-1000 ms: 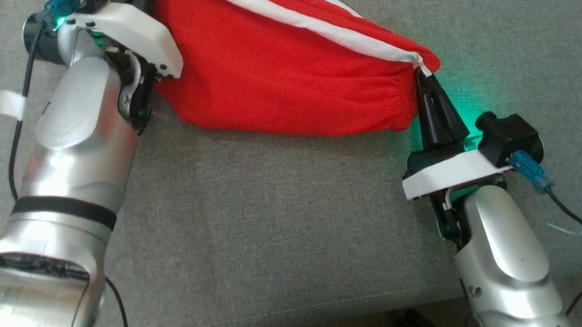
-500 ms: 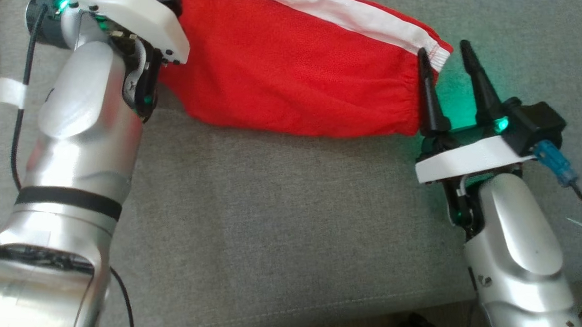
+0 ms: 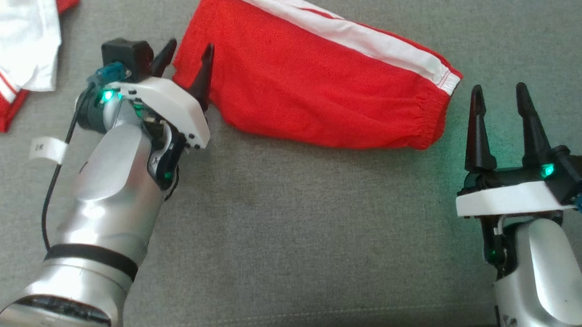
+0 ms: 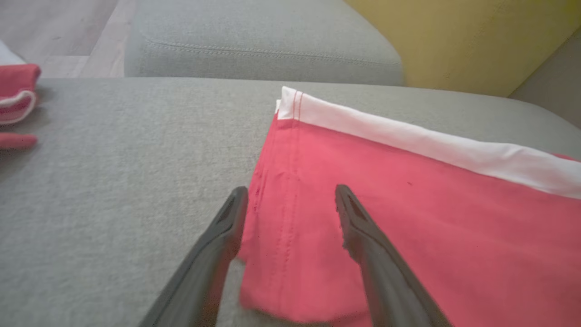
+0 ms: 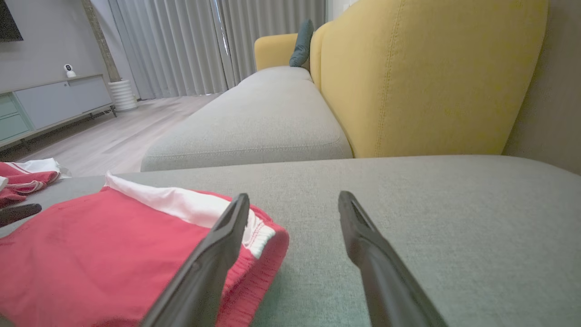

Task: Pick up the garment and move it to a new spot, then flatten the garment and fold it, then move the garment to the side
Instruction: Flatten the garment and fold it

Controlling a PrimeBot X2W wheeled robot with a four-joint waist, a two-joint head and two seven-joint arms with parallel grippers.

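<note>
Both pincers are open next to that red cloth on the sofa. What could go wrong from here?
The left pincer is open with one finger over the edge of the red cloth; drawing back, it might snag the fabric and undo the fold. The right pincer stands open beside the cloth's gathered end, apart from it; a sideways swing could nudge it. Nothing pins the cloth to the grey cushion, so its layers may slip.

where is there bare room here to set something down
Biggest free patch: the grey cushion between the open left gripper and open right gripper, on the robot's side of the red cloth. Also bare: beyond the cloth's right end. Crowded: top left, where the red and white shirt lies.
</note>
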